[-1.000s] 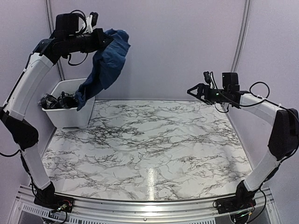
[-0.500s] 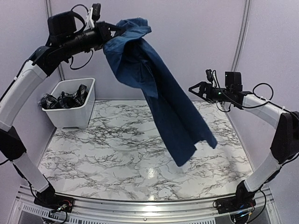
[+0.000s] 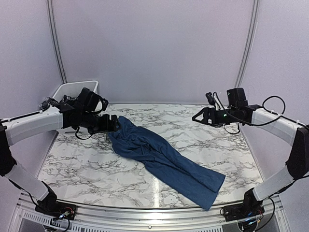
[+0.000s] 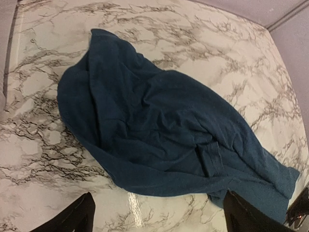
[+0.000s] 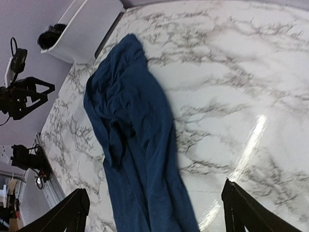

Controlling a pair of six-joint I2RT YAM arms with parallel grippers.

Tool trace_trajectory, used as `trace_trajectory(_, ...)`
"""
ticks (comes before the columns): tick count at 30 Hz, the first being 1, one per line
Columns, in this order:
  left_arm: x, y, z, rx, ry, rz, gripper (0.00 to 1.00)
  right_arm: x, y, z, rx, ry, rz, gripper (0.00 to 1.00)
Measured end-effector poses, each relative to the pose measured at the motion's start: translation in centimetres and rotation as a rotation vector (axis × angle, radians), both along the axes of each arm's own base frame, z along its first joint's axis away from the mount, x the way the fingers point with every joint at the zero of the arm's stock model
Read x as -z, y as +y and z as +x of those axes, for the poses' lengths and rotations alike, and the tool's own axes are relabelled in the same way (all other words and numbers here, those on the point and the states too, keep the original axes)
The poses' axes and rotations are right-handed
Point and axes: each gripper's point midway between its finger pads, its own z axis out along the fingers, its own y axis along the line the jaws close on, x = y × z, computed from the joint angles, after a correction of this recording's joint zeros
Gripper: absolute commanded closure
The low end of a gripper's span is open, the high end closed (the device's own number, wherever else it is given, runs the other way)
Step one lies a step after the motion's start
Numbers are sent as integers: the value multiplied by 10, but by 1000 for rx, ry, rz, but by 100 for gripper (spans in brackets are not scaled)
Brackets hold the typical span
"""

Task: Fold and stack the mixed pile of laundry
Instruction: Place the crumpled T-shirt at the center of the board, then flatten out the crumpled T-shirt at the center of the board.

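Left gripper (image 3: 114, 124) and right gripper (image 3: 197, 117) gaping empty, we should flatten the seemingly twisted shirt (image 3: 164, 157) before folding.

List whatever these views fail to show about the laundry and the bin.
Bin contents: top view, the left arm covers most of the white bin; right wrist view, only a dark scrap of cloth at its rim, too small to read.
Navy t-shirt: sleeves and collar lost in crumpled folds, all views.
Its lower end: cut off by the right wrist view's bottom edge.
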Motion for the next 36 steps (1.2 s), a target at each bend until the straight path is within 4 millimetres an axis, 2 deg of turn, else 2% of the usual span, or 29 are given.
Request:
trace_trajectory(3, 15, -11, -19, 48, 27, 27, 21, 31, 30, -37, -110, 84, -46, 15)
trace_trajectory(6, 30, -15, -24, 54, 59, 49, 27, 56, 52, -68, -200, 146, -90, 18)
trace_trajectory(8, 43, -19, -24, 55, 85, 75, 27, 68, 62, -79, -237, 176, -116, 19)
trace_trajectory(13, 79, -29, -19, 43, 147, 160, 16, 113, 75, -93, -272, 269, -215, 17)
trace_trajectory(16, 92, -29, -12, 2, 171, 212, 20, 134, 71, -95, -256, 312, -279, 18)
trace_trajectory(19, 101, -25, -2, -46, 188, 271, 40, 151, 62, -92, -220, 336, -345, 29)
trace_trajectory(21, 107, -18, 3, -74, 193, 320, 61, 167, 54, -90, -195, 358, -404, 47)
trace_trajectory(23, 113, -4, 2, -106, 210, 375, 77, 183, 45, -88, -169, 381, -462, 71)
trace_trajectory(26, 121, 19, 1, -145, 240, 429, 100, 188, 32, -80, -122, 376, -503, 100)
trace_trajectory(31, 132, 73, 7, -254, 300, 487, 100, 190, 6, -70, -48, 408, -482, 100)
trace_trajectory(36, 131, 98, 17, -299, 300, 510, 100, 188, -15, -74, -7, 462, -431, 100)
